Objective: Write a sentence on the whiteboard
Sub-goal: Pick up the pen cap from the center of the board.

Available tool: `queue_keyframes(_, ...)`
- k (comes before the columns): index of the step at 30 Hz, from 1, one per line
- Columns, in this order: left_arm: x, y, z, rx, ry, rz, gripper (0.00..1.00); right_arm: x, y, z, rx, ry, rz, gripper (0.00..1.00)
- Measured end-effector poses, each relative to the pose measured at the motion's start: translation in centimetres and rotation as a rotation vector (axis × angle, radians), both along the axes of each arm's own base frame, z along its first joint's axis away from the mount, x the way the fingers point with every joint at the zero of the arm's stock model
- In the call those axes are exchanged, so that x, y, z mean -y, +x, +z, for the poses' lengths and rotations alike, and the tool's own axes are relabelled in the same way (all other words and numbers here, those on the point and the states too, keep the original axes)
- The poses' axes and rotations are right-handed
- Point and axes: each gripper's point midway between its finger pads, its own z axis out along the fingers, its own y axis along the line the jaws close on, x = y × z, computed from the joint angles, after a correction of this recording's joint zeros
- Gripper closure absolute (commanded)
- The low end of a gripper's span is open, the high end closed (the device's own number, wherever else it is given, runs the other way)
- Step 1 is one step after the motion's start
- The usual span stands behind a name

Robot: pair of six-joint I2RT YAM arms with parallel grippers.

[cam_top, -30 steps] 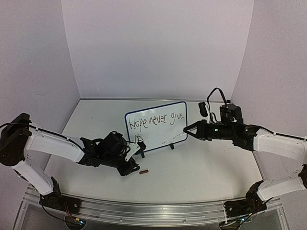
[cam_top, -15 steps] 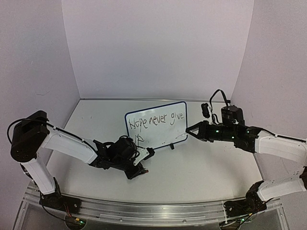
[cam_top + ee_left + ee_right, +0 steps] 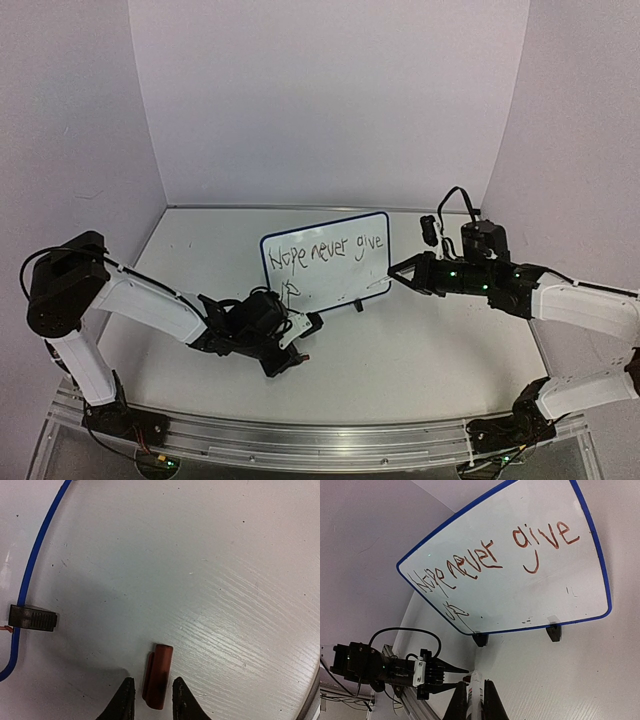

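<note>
The whiteboard (image 3: 335, 285) stands on its two black feet mid-table, blue-framed. The sentence (image 3: 325, 252) on it reads "Hope never give" with "up" below, also plain in the right wrist view (image 3: 485, 560). My right gripper (image 3: 400, 270) hovers off the board's right edge, shut on a white marker (image 3: 474, 697) whose tip points at the table. My left gripper (image 3: 152, 695) is low at the table in front of the board's left corner. Its jaws straddle a small red marker cap (image 3: 159, 675), with a thin gap on each side. In the top view the cap's red end shows just past the gripper's fingertips.
The board's blue frame (image 3: 35, 560) and one black foot (image 3: 32, 618) lie just left of the cap. Lavender walls close in the table on three sides. A metal rail (image 3: 320, 440) runs along the near edge.
My left arm has swung right and down over the red cap, and its jaws have narrowed around it. The right arm with the marker has hardly moved.
</note>
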Motion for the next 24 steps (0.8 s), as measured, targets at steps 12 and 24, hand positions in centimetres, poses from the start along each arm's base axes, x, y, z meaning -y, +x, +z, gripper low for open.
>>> queue_keyframes(12, 0.0, -0.5, -0.8, -0.008, 0.029, -0.01, 0.87, 0.0, 0.0, 0.0, 0.0, 0.0, -0.003, 1.0)
queue_keyframes(24, 0.2, -1.4, -0.4, 0.008, 0.004, -0.026, 1.0, -0.5, 0.2, -2.1, -0.069, -0.006, 0.003, 1.0)
